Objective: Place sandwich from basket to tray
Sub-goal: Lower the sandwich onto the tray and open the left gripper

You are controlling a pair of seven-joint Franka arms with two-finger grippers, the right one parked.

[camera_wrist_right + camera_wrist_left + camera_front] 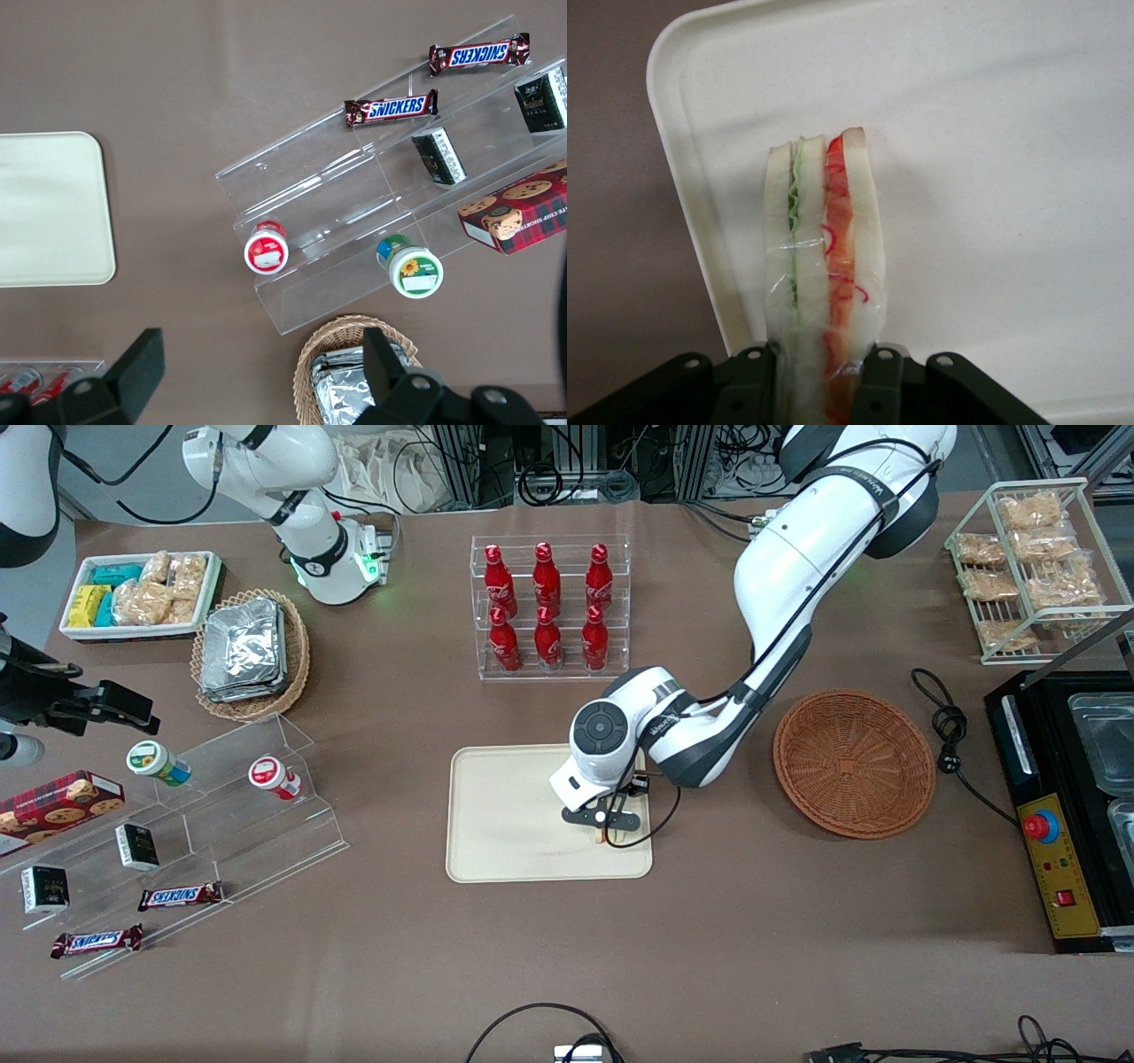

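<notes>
Two black fingers (877,390) of our left arm's gripper (819,390) fill the nearest part of the wrist view, pinching the small triangular white-bread sandwich in clear wrap (824,266) between them, its green and red filling layers showing along the edge. We hold the wedge over the flat cream-beige rectangular tray with rounded corners (1010,177), close to its surface; we cannot tell whether it touches. From the front we see the gripper (602,828) low above the tray (505,824), at the tray's side toward the working arm's end. Our round reddish-brown woven wicker basket (854,763) sits on the brown table (753,957) beside the tray, apart from it.
</notes>
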